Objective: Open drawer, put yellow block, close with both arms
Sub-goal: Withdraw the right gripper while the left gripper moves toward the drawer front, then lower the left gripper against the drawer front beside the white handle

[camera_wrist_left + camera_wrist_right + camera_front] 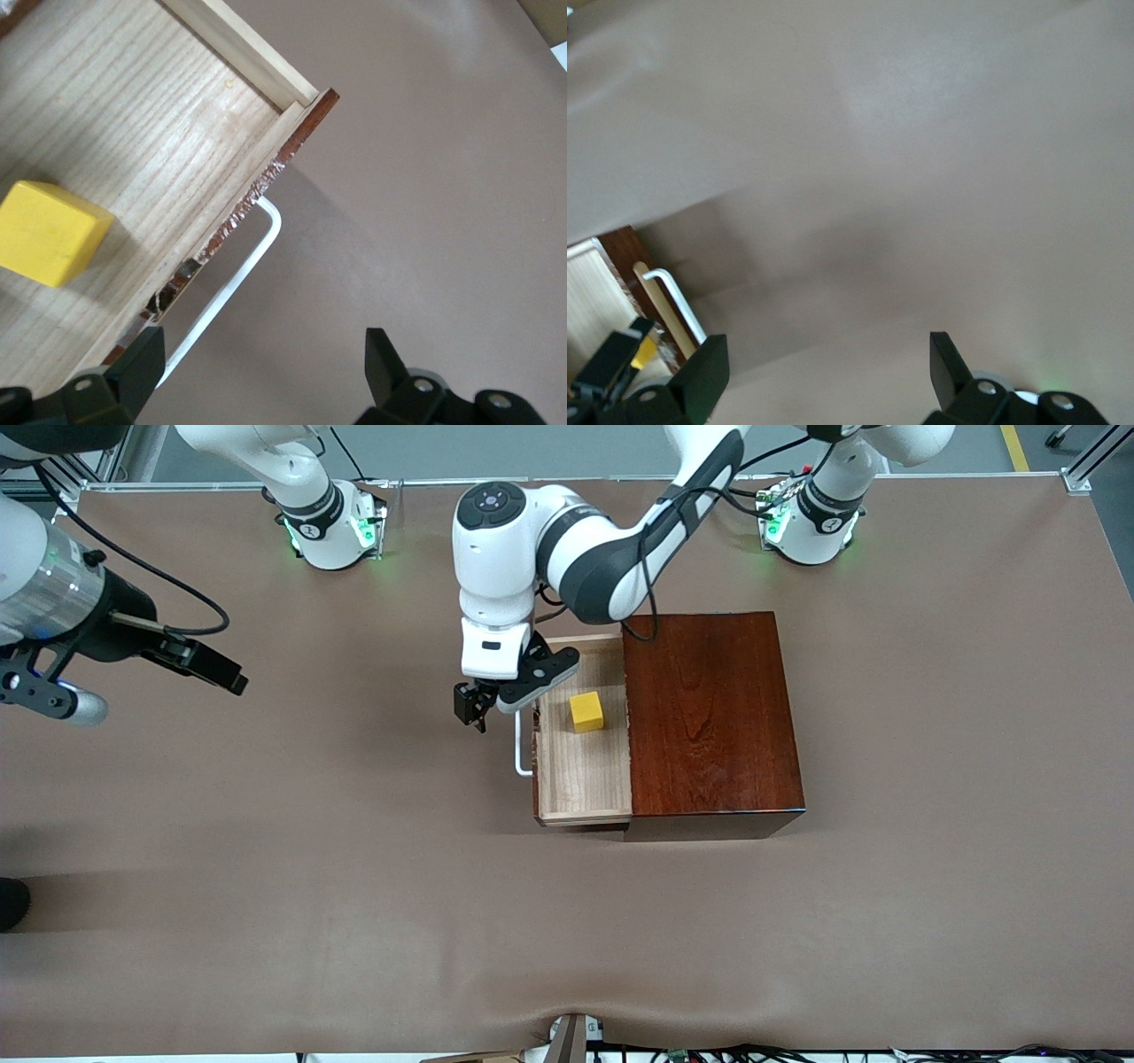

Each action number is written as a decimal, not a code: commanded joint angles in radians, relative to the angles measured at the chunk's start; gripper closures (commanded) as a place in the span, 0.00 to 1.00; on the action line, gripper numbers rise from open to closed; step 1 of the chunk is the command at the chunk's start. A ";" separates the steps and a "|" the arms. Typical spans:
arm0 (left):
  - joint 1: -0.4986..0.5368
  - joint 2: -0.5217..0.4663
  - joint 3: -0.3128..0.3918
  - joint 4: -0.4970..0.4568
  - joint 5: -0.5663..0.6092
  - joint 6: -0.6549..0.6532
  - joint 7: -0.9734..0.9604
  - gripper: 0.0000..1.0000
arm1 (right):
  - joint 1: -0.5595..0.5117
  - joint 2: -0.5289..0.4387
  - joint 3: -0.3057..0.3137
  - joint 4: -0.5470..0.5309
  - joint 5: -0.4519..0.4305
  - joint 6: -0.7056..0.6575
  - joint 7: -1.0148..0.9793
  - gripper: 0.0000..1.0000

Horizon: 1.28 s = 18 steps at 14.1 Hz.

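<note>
The dark mahogany box (709, 717) stands mid-table. Its drawer (580, 779) is pulled out toward the right arm's end, with the white handle (521, 751) on its front. The yellow block (586, 711) lies inside the drawer on the pale wood floor. My left gripper (469, 707) is open and empty, high over the table just outside the handle. The left wrist view shows the block (49, 232) in the drawer (133, 115), the handle (239, 266), and the gripper (263, 363) beside it. My right gripper (229, 677) is open and empty, up over bare table toward the right arm's end.
The brown mat (354, 886) covers the whole table. The right wrist view shows the open gripper (826, 367) over the mat (921, 177), with the drawer's handle (673, 297) farther off. The arms' bases (332, 522) stand along the edge farthest from the front camera.
</note>
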 commanded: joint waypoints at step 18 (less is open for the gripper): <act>-0.128 0.190 0.107 0.049 0.022 0.085 -0.359 0.00 | -0.175 -0.265 0.019 -0.393 -0.094 0.134 -0.537 0.00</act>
